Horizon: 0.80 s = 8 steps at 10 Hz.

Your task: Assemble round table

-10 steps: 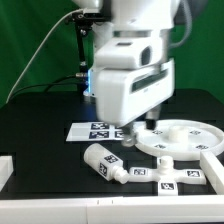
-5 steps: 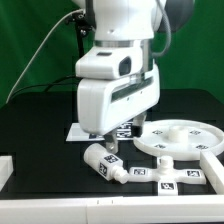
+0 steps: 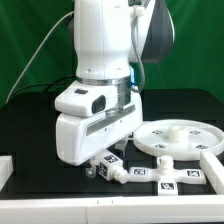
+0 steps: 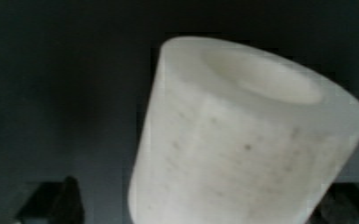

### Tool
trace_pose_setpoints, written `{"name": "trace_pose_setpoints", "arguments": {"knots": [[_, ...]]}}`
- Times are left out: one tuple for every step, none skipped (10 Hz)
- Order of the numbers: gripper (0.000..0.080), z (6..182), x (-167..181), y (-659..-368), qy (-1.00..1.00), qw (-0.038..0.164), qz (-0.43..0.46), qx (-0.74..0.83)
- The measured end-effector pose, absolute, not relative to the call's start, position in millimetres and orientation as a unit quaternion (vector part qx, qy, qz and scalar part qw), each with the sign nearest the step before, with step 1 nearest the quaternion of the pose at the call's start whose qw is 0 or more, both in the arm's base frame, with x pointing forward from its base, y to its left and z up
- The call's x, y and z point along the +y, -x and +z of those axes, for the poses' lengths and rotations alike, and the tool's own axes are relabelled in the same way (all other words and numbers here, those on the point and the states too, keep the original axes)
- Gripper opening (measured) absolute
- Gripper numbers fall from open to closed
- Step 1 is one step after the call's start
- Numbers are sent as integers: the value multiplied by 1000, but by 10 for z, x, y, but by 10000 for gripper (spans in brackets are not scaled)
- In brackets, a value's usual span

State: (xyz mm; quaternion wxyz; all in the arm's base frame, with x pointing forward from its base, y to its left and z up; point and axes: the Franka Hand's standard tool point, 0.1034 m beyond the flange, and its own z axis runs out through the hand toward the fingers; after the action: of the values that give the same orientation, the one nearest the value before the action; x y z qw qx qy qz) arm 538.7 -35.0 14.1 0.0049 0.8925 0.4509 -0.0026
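Observation:
The short white cylindrical leg [image 3: 116, 169] lies on the black table, partly hidden behind my gripper [image 3: 99, 164] in the exterior view. In the wrist view the leg [image 4: 247, 130] fills the frame, and my gripper [image 4: 208, 206] is open, with one dark fingertip [image 4: 55, 200] standing apart from the leg's side. The large rimmed round disc [image 3: 182, 137] lies flat to the exterior view's right. The cross-shaped base [image 3: 172, 181] with tags lies in front of the disc.
A white wall piece [image 3: 213, 165] borders the parts at the exterior view's right, and another [image 3: 5, 170] sits at the left front. The marker board [image 3: 130, 148] is almost wholly hidden behind the hand. A green backdrop stands behind.
The arm has moved to the exterior view's left and down, from over the marker board to low over the leg, covering part of it.

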Motion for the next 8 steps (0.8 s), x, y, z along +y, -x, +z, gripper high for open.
{"name": "trace_pose_setpoints", "arguments": {"knots": [[527, 139, -349, -5385, -893, 5, -3, 451], [398, 140, -349, -5388, -892, 5, -3, 451], [400, 141, -349, -5388, -892, 5, -2, 451], [400, 141, -349, -5389, -892, 5, -2, 451], [400, 159, -367, -5385, -883, 6, -2, 469], [400, 296, -440, -5328, -863, 11, 2, 504], [400, 435, -482, -5215, -855, 16, 9, 519], [400, 551, -546, -5064, -843, 25, 20, 537]]}}
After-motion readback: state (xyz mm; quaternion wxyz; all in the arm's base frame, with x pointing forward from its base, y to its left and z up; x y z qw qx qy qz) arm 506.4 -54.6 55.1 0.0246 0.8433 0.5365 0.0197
